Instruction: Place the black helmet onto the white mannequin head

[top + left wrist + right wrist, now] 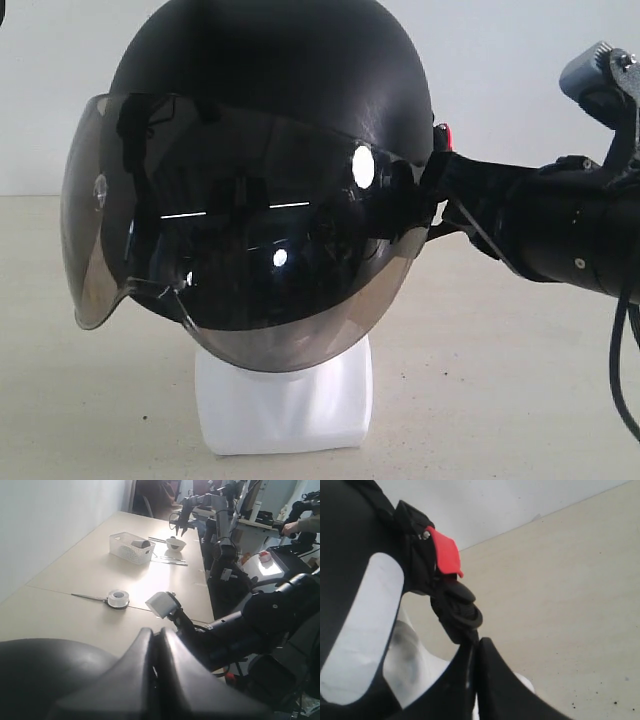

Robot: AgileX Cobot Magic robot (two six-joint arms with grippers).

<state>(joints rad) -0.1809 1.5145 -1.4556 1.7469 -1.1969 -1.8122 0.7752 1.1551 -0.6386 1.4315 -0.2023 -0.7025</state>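
Observation:
The black helmet (275,75) sits over the white mannequin head (285,405). Its smoky visor (240,240) hangs down over the face, so only the neck and block base show. My right gripper (440,195) is at the helmet's right side. In the right wrist view it (476,642) is shut on the black chin strap (462,615), just below the buckle with a red tab (445,552), with the white head (415,665) behind it. My left gripper (157,630) is shut beside the helmet's dome (45,675), with nothing visible between its fingers. It is hidden in the exterior view.
The beige table (520,390) runs up to a white wall. Beyond it, the left wrist view shows a white basket (131,547), a tape roll (118,599), a bowl (176,543), my right arm (260,625) and other robot arms.

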